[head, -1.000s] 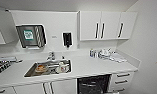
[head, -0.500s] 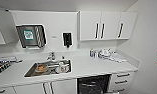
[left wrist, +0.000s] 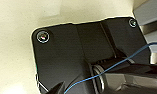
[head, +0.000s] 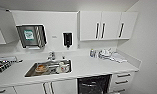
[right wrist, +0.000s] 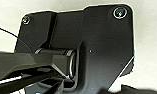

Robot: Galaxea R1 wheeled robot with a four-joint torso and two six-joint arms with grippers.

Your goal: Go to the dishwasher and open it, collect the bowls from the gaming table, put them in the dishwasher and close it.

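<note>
The dishwasher (head: pixel 94 85) sits under the white counter, right of the sink. Its front shows as a closed, shiny black door with reflections on it. The bowls and the gaming table are out of view. Both wrist views look down on pale floor past the robot's own dark plate and bar, and no object is seen held there.
A steel sink (head: pixel 49 68) in the counter (head: pixel 94 66) holds an orange-brown dish and white cups. White drawers (head: pixel 122 81) stand right of the dishwasher, with a wall close beyond them. Upper cupboards (head: pixel 106 25), a paper dispenser (head: pixel 31 36) and a soap dispenser (head: pixel 67 39) hang on the back wall.
</note>
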